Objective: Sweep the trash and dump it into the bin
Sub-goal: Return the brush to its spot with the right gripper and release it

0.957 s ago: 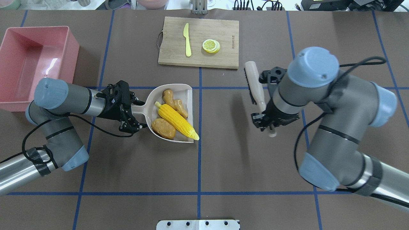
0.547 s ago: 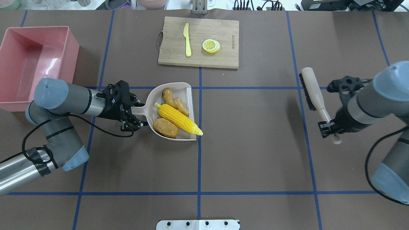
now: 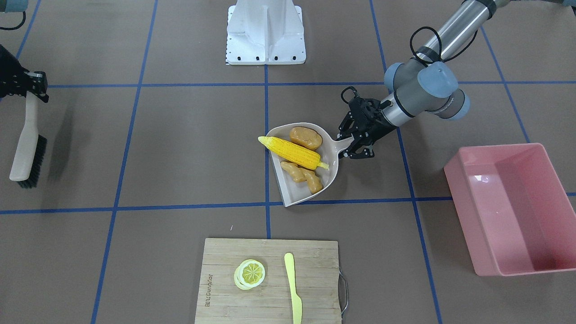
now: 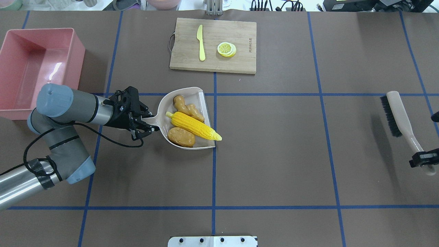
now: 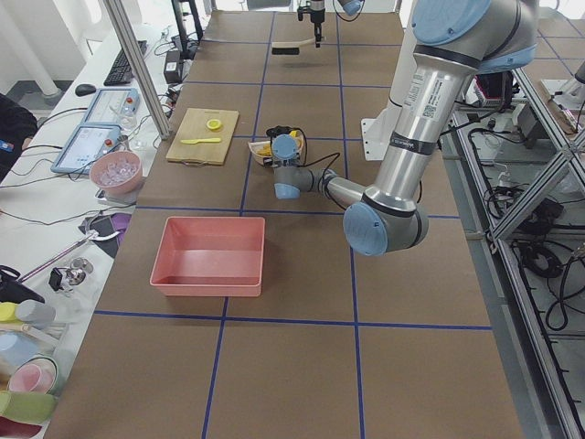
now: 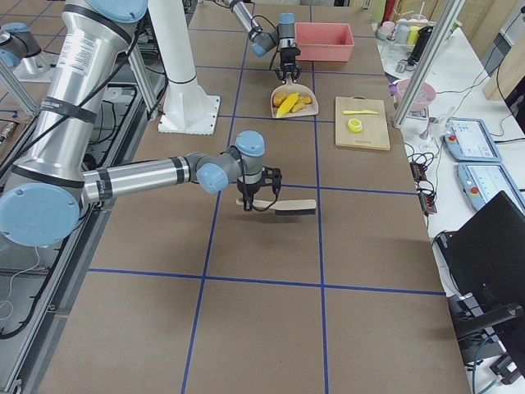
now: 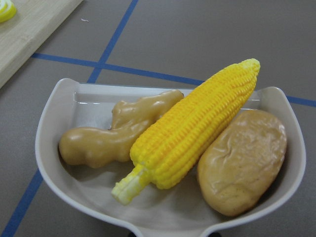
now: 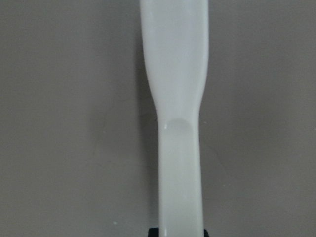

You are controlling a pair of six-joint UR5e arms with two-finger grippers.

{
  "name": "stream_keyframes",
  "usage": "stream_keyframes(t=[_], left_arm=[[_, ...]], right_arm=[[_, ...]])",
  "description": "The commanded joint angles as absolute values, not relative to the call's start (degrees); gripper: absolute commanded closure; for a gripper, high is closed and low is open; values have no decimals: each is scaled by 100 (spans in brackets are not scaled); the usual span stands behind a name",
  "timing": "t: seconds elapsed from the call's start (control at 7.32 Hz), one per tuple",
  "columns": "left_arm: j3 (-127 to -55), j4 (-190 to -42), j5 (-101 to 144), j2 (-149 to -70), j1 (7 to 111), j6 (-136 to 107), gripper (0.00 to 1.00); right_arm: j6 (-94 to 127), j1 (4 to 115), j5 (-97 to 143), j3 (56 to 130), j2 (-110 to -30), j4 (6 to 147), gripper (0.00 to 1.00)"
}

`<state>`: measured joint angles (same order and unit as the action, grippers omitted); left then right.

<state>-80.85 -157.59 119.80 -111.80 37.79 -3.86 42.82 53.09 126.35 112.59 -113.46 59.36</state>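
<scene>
Overhead exterior has all three pieces of trash lying in the dustpan [image 4: 200,99], near the middle of the worktop [image 4: 274,164]. The yellow corn cob [image 4: 193,126] lies diagonally across the centre. The knobbly tan ginger root [image 4: 188,108] is at its 12 o'clock and the lumpy brown potato [image 4: 181,137] at its 7 o'clock, both touching it. The cob's pointed tip pokes out past the pan's open lip toward 4 o'clock. On the left wrist view the cob looks ridged and the potato wrinkled and lumpy, so I judge both could roll.

My left end effector [image 4: 147,121] is still closing on the pan's handle at the pan's 9 o'clock. The bin [image 4: 37,31], pink and with nothing in it, sits at about 10 o'clock from the pan, well apart.

As I read it, sweeping is done and the carry and dump remain. I would raise the open lip first so the cob slides back. Then I would lift clear of the bin's near wall, travel slowly, and tip only once the lip is over the bin's floor.

My right end effector [image 4: 423,159] grips the brush [image 4: 399,115] by its handle, far out at 3 o'clock, safely clear. At 12 o'clock, the cutting board [image 4: 240,61] is no part of this.
</scene>
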Motion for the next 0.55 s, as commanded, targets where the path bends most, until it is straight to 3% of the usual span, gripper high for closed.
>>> stream_keyframes(t=[0.0,0.27,0.41], left_arm=[[-8086,-15759,11979,-11180,3779,-378,60],[-8086,-15759,11979,-11180,3779,-387,63],[-8103,-15767,11988,-11180,3788,-387,71]], right_arm=[[4236,5431,12918,10087,-11514,4357,100],[4236,5484,13138,9783,-11487,4052,100],[4236,5510,13201,9782,-11487,4078,100]])
